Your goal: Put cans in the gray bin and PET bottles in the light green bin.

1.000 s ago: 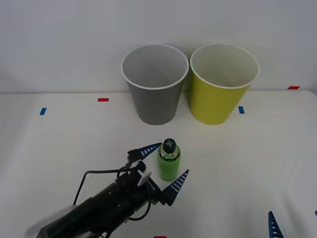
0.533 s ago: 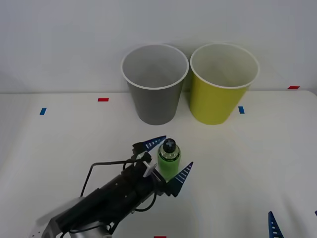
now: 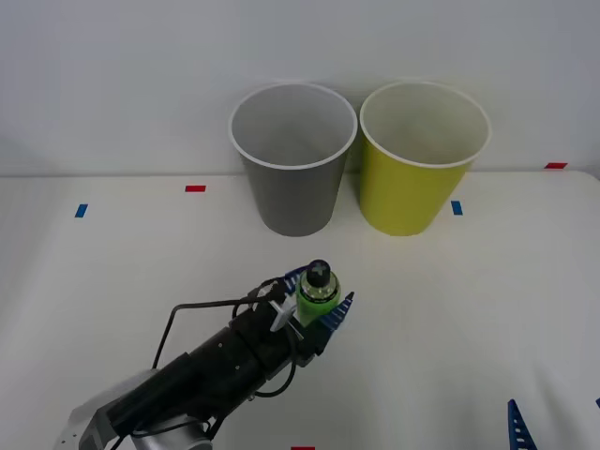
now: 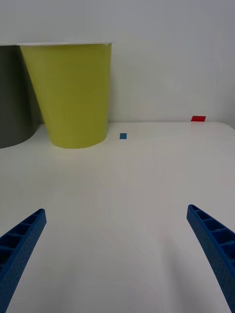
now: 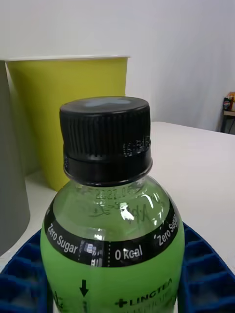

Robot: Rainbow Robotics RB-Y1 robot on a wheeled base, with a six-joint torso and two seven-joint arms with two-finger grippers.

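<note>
Standing side by side at the table's (image 3: 84,281) far edge, the gray bin (image 3: 292,178) and the light green bin (image 3: 419,173) are presenting open mouths for sorting; the PET bottle (image 3: 318,292) is standing upright just before the gray bin, where the left gripper (image 3: 317,302) is pinching its green body between both fingers (image 5: 203,274); the right gripper (image 4: 117,254) is waiting with fingers spread wide

A white surface (image 3: 487,309) meets a pale wall (image 3: 122,75). Small red tape (image 3: 195,188) and blue tape (image 3: 82,211) marks lie on it.
</note>
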